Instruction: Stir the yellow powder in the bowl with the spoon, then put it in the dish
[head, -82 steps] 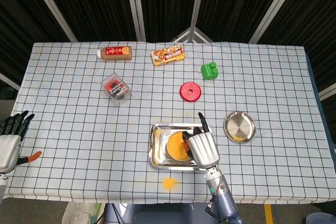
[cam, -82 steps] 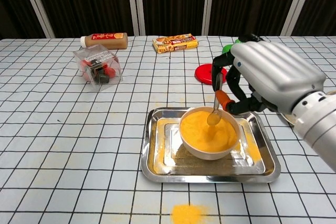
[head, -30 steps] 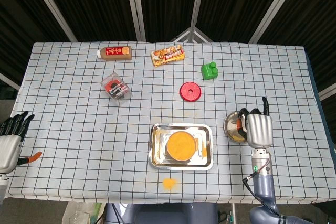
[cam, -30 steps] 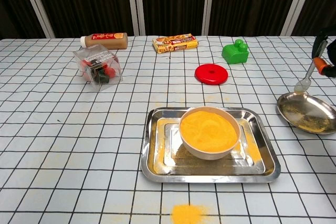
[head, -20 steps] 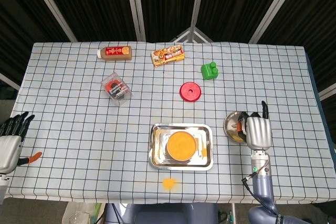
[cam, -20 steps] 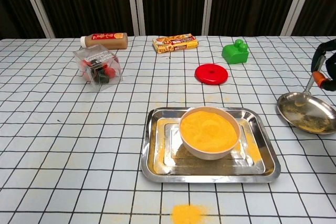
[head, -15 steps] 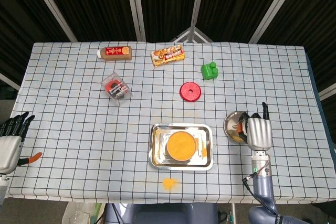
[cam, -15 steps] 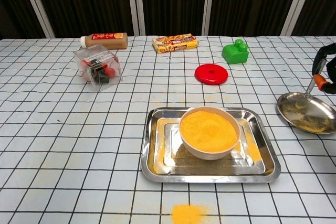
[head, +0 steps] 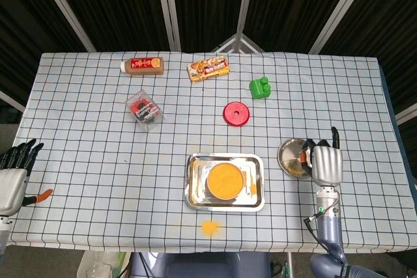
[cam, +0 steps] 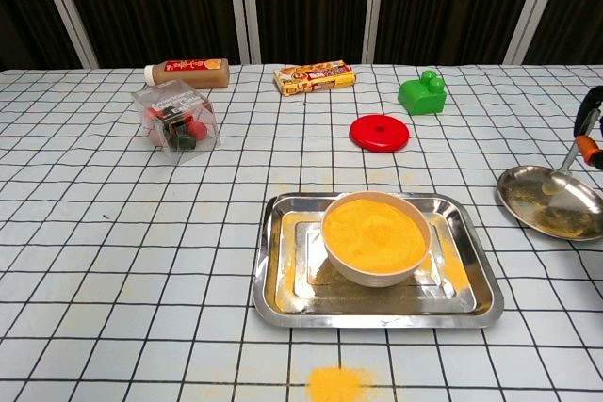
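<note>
The spoon [cam: 568,168] leans into the round metal dish [cam: 551,202] at the right side of the tabletop [head: 98,154], its bowl end down on the dish floor, where a thin scatter of yellow powder lies. The right hand [head: 326,164] hangs over the dish's right edge, grasping the spoon's handle between its fingers [cam: 591,112]. The white bowl [cam: 376,238], heaped with yellow powder, sits in the steel tray [cam: 377,303] near the front middle, well apart from the dish. A small spill of powder [cam: 335,384] lies on the cloth just in front of the tray.

Judging from this, a delivery into the dish is under way or just finishing; most of the powder remains in the bowl.

The left hand [head: 13,172] rests at the far left edge, fingers spread and holding nothing.
</note>
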